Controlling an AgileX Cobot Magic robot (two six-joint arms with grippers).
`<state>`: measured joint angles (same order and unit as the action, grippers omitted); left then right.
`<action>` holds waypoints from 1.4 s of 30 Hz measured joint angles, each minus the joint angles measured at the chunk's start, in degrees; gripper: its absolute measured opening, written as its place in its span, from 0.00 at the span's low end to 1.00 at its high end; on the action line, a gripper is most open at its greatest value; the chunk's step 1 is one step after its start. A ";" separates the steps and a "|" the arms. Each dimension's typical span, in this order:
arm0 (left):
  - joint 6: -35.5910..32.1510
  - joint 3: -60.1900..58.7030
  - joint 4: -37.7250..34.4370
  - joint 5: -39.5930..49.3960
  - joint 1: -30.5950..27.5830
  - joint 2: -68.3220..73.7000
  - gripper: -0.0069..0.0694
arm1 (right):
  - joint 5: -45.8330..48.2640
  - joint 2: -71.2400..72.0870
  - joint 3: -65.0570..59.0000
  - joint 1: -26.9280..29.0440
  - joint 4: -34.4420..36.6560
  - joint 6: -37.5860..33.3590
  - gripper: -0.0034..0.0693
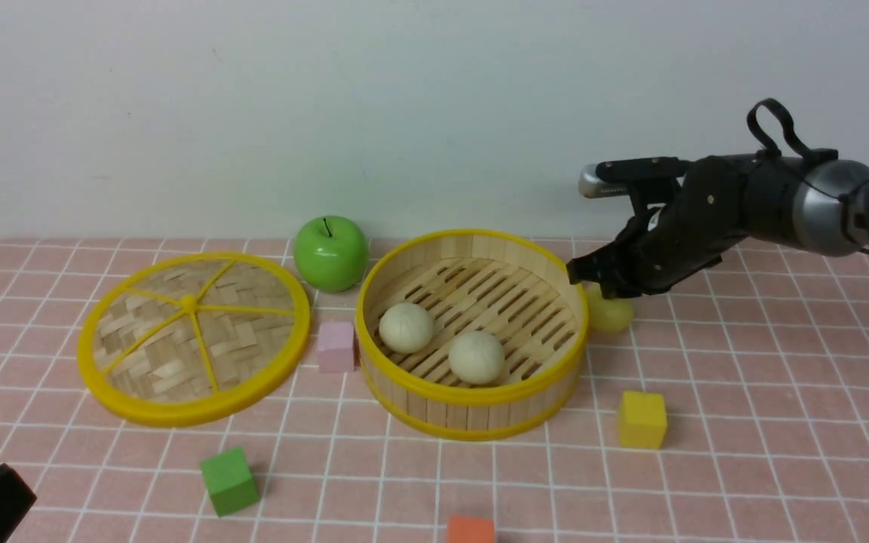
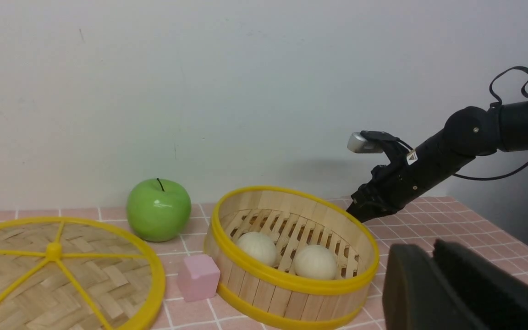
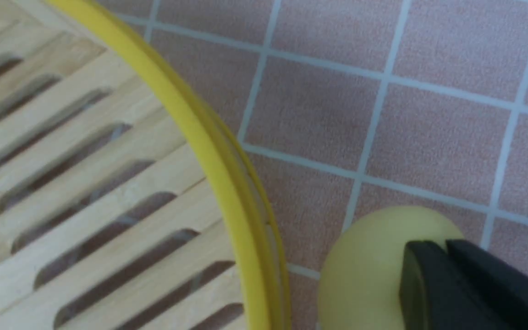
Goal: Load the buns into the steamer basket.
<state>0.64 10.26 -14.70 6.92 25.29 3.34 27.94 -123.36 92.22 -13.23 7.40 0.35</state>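
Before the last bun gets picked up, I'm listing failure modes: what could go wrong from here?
The right gripper sits over the yellow bun with its fingers looking closed; pressing down could roll the round bun away. The bun lies close beside the wall of the steamer basket, so an opening finger may catch the yellow rim and shove the basket, jostling the two white buns inside.

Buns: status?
Left hand idle, shut. Right hand shut, at yellow bun, which sits outside basket. Two white buns in. Nothing blocking.
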 joint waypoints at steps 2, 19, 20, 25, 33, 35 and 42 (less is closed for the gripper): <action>0.00 0.00 0.00 0.00 0.00 0.00 0.19 | 1.40 1.30 0.00 0.00 -0.13 -1.23 0.06; 0.00 0.00 0.00 0.00 0.00 0.00 0.21 | -0.88 9.26 0.11 -11.51 5.71 -7.57 0.06; 0.00 0.00 0.00 0.00 0.00 0.00 0.21 | -1.68 8.37 0.11 -11.52 5.71 -7.57 0.07; 0.00 0.00 0.00 0.00 0.00 0.00 0.21 | -5.69 4.49 0.11 -11.58 5.71 -7.59 0.13; 0.02 0.00 0.00 0.00 0.00 0.00 0.21 | -8.64 0.48 0.11 -11.58 5.71 -7.70 0.52; 0.02 0.00 0.00 0.00 0.00 0.00 0.21 | -7.95 1.18 0.11 -11.58 5.66 -7.70 0.67; 0.02 0.00 0.00 0.00 0.00 0.00 0.21 | 8.21 13.77 -0.05 -11.47 4.69 -7.70 0.80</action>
<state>0.65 10.26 -14.70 6.92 25.29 3.34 36.14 -109.59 92.17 -24.70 12.08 -7.35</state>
